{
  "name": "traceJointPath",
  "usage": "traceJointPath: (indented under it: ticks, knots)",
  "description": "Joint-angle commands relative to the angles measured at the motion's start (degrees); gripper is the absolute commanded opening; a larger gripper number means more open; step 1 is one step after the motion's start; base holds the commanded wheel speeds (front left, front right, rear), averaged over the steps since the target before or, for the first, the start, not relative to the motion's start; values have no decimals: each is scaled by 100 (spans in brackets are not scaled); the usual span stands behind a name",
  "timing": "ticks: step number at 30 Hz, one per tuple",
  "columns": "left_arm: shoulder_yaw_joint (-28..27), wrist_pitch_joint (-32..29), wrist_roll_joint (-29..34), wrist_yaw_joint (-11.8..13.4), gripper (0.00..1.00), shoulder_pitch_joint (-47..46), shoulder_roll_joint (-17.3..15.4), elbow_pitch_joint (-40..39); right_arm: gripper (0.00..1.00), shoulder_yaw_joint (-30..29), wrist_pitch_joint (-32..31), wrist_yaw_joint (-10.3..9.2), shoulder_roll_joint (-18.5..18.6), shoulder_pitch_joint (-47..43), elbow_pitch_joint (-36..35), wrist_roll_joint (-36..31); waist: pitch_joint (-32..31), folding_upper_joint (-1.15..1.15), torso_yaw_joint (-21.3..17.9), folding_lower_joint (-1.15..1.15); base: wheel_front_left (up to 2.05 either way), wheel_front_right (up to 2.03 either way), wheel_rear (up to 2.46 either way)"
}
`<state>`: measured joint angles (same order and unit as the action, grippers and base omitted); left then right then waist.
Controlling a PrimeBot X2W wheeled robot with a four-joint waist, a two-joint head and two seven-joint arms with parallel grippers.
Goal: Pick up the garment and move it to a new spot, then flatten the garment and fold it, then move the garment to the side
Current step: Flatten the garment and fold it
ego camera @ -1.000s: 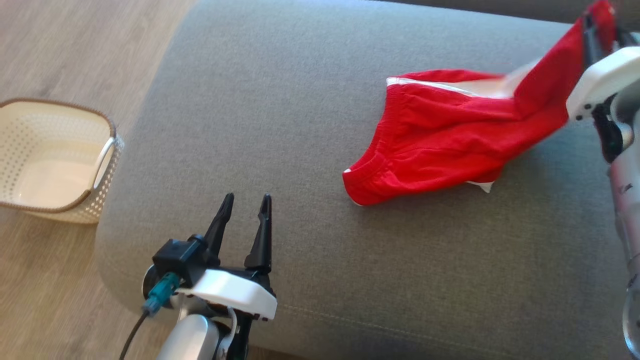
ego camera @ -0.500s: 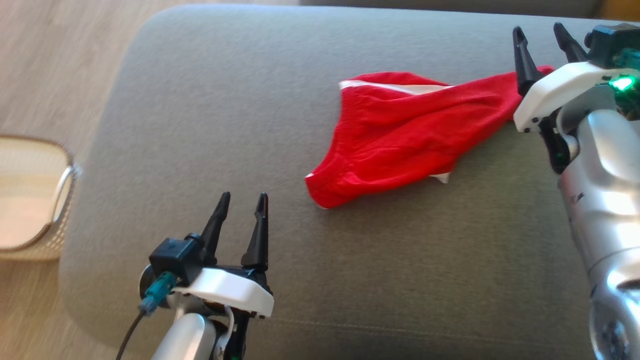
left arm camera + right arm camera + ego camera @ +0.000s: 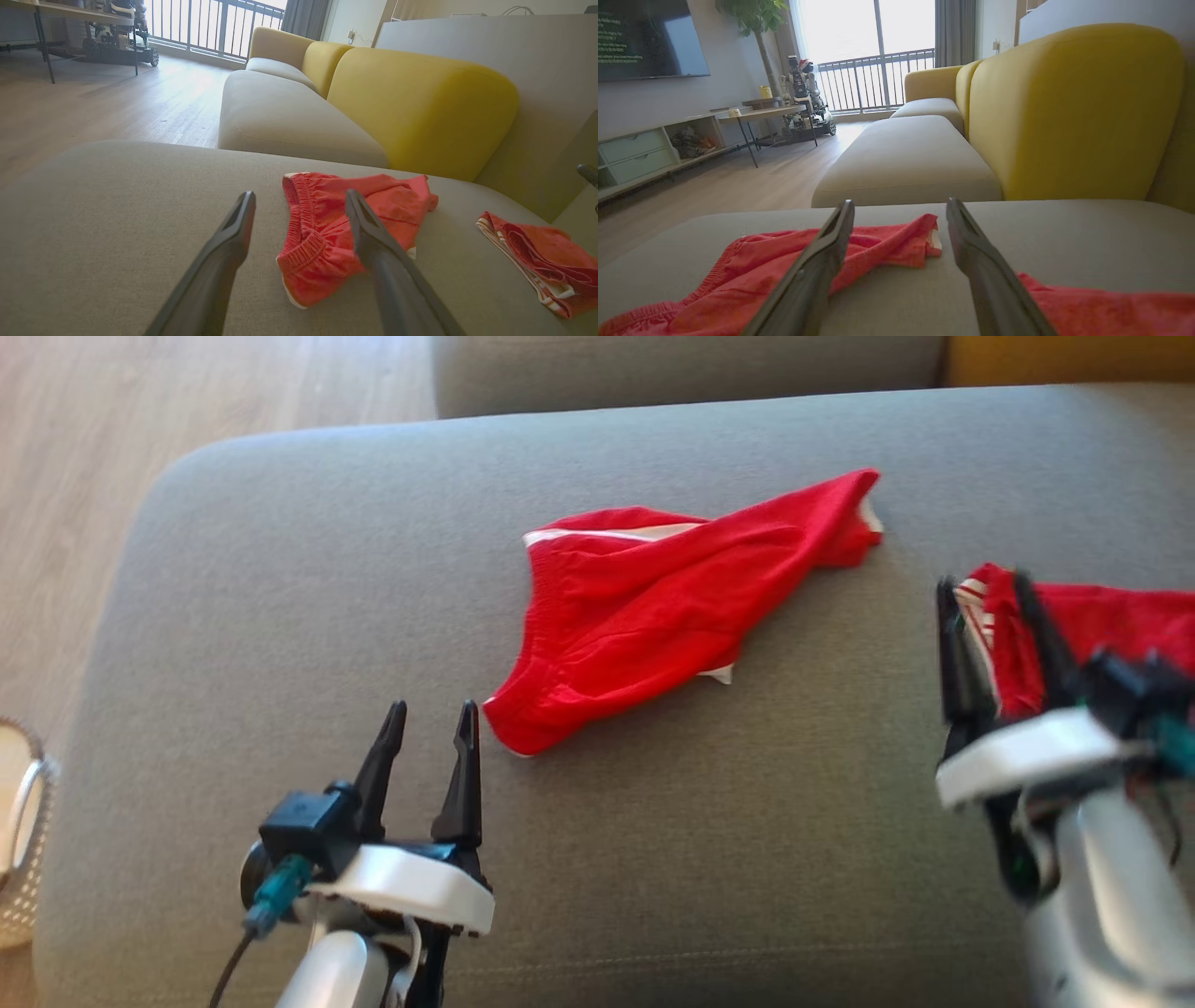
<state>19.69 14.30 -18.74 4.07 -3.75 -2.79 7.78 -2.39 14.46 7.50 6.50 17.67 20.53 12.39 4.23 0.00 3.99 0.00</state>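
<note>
Just ahead of the left gripper (image 3: 431, 709), a little toward its right finger, the red garment (image 3: 672, 607) lay crumpled on the grey sofa cushion (image 3: 280, 569). Its ribbed edge was nearest those fingertips and apart from them. That gripper's fingers were spread, with nothing between them. From the right gripper (image 3: 985, 586) the garment lay ahead and to the left, and in the right wrist view the cloth ran behind the left finger and ended between the two. This gripper was spread too and held nothing. A second red garment (image 3: 1111, 616), with a striped band, seemed to lie just beneath and right of its blurred fingers.
</note>
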Motion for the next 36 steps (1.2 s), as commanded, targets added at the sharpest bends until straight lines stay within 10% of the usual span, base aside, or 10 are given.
traceJointPath:
  ticks: [1,33,35,36]
  knots:
    - [-168,70,53,-4,100,-95,-9,-115,100,45,53,-1,-157,-88,-410,-1,-27,0,-147,0,0,0,0]
    - [-299,58,171,126,100,-1687,-42,3396,100,234,-72,-1,-362,-800,-1232,603,348,0,-1227,0,0,0,0]
    - [-290,64,135,-11,0,-1796,-40,3369,100,239,-62,-1,-362,-787,-1196,591,373,0,-1213,0,0,0,0]
    - [-277,65,128,-54,0,-1811,-39,3329,100,249,-62,-1,-362,-782,-1172,589,371,0,-1200,0,0,0,0]
